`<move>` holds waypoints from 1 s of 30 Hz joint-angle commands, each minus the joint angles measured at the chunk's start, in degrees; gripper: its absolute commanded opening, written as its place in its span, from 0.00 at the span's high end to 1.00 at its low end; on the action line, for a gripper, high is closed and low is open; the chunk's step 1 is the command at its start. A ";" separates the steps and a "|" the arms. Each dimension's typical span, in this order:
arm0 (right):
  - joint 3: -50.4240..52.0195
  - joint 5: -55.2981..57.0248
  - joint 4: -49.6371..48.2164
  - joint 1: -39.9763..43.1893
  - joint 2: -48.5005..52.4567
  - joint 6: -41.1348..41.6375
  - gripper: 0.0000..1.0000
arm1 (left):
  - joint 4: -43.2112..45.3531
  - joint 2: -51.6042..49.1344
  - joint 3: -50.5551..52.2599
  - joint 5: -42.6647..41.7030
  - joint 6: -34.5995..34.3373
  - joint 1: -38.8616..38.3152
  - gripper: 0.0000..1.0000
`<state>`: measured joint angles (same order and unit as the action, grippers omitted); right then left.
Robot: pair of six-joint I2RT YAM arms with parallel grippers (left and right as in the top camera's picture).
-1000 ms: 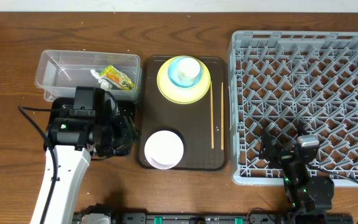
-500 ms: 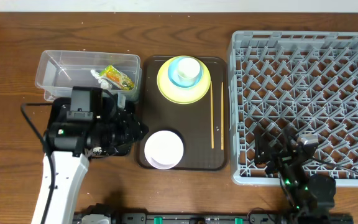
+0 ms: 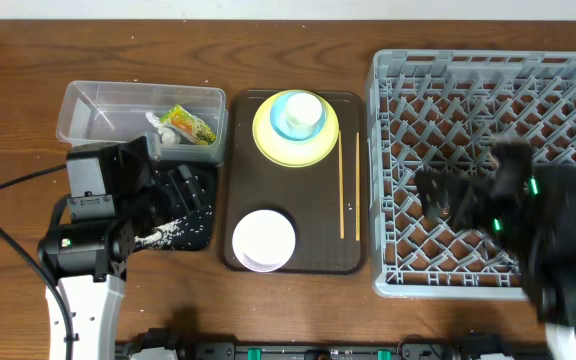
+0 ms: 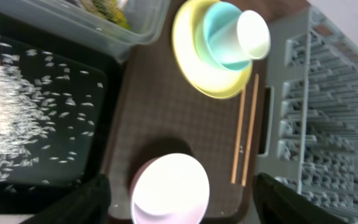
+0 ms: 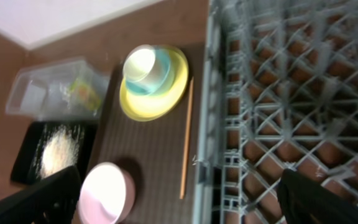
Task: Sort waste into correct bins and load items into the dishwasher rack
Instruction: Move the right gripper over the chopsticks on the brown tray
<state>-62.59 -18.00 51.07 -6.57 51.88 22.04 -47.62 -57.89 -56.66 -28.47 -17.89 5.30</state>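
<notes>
Rice grains (image 4: 36, 106) scattered in black tray (image 4: 95, 158), beside clear tub (image 4: 135, 22).

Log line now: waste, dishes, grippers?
rice: in black tray | wrapper, paper scrap: in clear tub | plate, blue cup, white cup, bowl, chopsticks: on brown tray | rack: empty | left gripper: open | right gripper: open

Grey plastic rack (image 3: 468, 62), clear plastic tub (image 3: 138, 88), matt textured brown tray (image 3: 313, 210), wooden table (image 3: 18, 60)
</notes>
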 commanded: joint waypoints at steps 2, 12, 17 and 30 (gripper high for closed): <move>-12.79 1.38 4.35 -7.85 13.35 -1.51 0.01 | -0.04 0.28 -0.24 2.19 0.72 0.46 0.18; -16.52 10.05 -1.73 -26.62 30.23 -0.90 0.01 | -0.04 0.28 -0.24 2.19 0.72 0.46 0.12; -16.52 8.81 -5.77 -31.15 36.15 -0.94 0.03 | -0.04 0.28 -0.24 2.19 0.72 0.46 0.11; -16.46 28.59 -6.49 -33.16 49.99 9.99 0.89 | -0.04 0.28 -0.24 2.19 0.72 0.46 0.11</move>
<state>-78.22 3.44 44.40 -39.57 100.07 28.42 -47.64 -57.89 -56.66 -26.61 -17.93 5.52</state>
